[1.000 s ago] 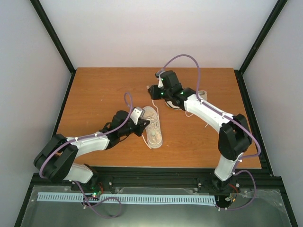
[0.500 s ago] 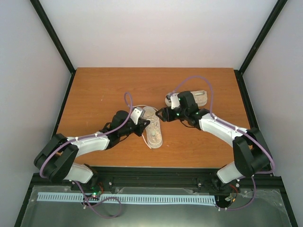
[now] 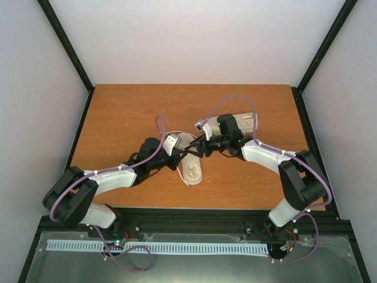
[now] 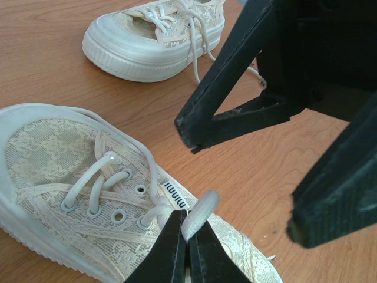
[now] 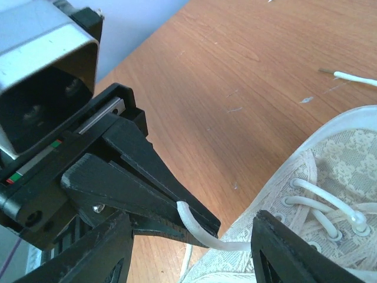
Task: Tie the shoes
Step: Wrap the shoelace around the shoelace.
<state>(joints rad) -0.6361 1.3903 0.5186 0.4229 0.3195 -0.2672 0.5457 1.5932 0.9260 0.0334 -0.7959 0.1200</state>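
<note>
Top external, location: your near shoe (image 3: pixel 191 172) lies mid-table (image 3: pixel 118 112) between the two arms. The far shoe (image 3: pixel 246 121) sits behind it to the right, apart from it and partly under the right arm.
Top external, claws: the left claw (image 3: pixel 181 157) and right claw (image 3: pixel 197 147) meet over the near shoe's upper end. You cannot read their jaws from this height.
Left wrist, left claw: clamped tight on a strand of the lace (image 4: pixel 200 209), lifted just above the eyelets beside the tongue.
Left wrist, right claw: jaws spread wide and holding nothing, poised close beside the pinched strand.
Left wrist, appearance: cream lace-patterned canvas, pale rubber toe cap and sole, thin white cord threaded through metal eyelets. The second-to-last eyelets you can see stand empty.
Left wrist, far shoe: upright, laced, with trailing laces (image 4: pixel 194 41) running off its side to the wood. No bow shows.
Right wrist, grip: the strand runs taut from the left claw's tips down into the near shoe. Your own right fingers frame it, apart from it on both sides.
Right wrist, progress: judged early. Neither shoe shows a knot or bow. One strand is raised, seemingly for a handover or crossing.
Right wrist, remaining: by that reading, both shoes need the cross, the knot, the loops and the tightening.
</note>
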